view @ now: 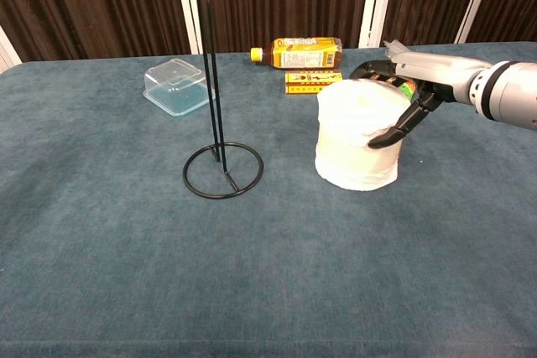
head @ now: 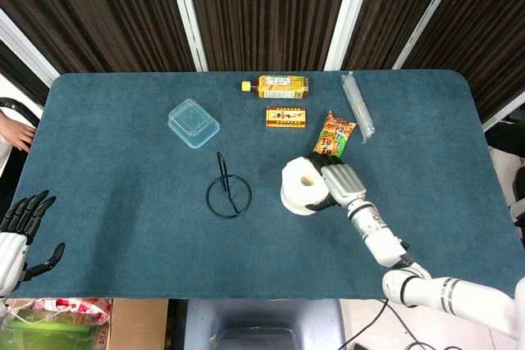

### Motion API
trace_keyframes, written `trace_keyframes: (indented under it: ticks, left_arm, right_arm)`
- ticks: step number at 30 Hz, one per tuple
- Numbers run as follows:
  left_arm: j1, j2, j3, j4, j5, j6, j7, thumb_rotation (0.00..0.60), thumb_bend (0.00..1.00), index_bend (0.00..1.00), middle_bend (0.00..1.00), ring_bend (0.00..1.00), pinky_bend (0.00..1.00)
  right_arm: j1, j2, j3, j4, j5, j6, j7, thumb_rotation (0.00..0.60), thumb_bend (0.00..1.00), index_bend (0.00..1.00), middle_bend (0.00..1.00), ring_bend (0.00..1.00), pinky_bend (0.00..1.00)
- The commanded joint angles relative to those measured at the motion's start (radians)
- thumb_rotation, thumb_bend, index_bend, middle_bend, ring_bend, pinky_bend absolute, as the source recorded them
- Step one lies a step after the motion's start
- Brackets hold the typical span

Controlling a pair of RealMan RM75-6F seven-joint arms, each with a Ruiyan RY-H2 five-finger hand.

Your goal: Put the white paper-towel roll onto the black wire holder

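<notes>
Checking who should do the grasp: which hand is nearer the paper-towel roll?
Right. The right hand wraps the paper-towel roll; the left hand sits far off at the table's near-left edge.

Right hand (head: 341, 183) fingers clasp; left hand (head: 18, 231) splayed.

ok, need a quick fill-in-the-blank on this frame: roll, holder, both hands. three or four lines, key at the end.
1. The right hand grips the white paper-towel roll, which stands on the ____.
2. The black wire holder carries ____ on its upright post.
3. The left hand holds nothing; its fingers are ____.
4. The clear plastic container lies ____ the holder from the robot.

Missing words: table; nothing; apart; beyond
</notes>
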Motion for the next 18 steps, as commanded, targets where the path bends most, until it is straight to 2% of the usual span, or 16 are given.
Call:
trace_keyframes:
  ticks: [1, 6, 10, 18]
  left_arm:
    - [0.003, 0.002, -0.004, 0.002, -0.007, 0.006, -0.011, 0.600, 0.40, 0.00, 0.00, 0.00, 0.08]
    - [0.004, 0.004, -0.006, 0.005, -0.009, 0.009, -0.021, 0.600, 0.40, 0.00, 0.00, 0.00, 0.08]
    - [0.004, 0.003, -0.005, 0.005, -0.005, 0.009, -0.017, 0.600, 0.40, 0.00, 0.00, 0.00, 0.08]
    - [0.003, 0.002, -0.004, 0.004, -0.006, 0.004, -0.013, 0.600, 0.40, 0.00, 0.00, 0.00, 0.08]
  right_arm:
    - [0.001, -0.007, -0.009, -0.001, 0.012, 0.019, -0.020, 0.600, 0.21, 0.70, 0.56, 0.60, 0.62]
    - [-0.001, -0.007, -0.007, -0.006, 0.026, 0.043, -0.023, 0.600, 0.26, 0.75, 0.60, 0.64, 0.66]
    - [-0.013, 0.000, 0.002, -0.024, -0.011, 0.088, 0.006, 0.600, 0.27, 0.76, 0.60, 0.65, 0.67]
    - [-0.051, 0.127, 0.057, -0.207, -0.100, 0.174, 0.097, 0.600, 0.28, 0.76, 0.60, 0.65, 0.67]
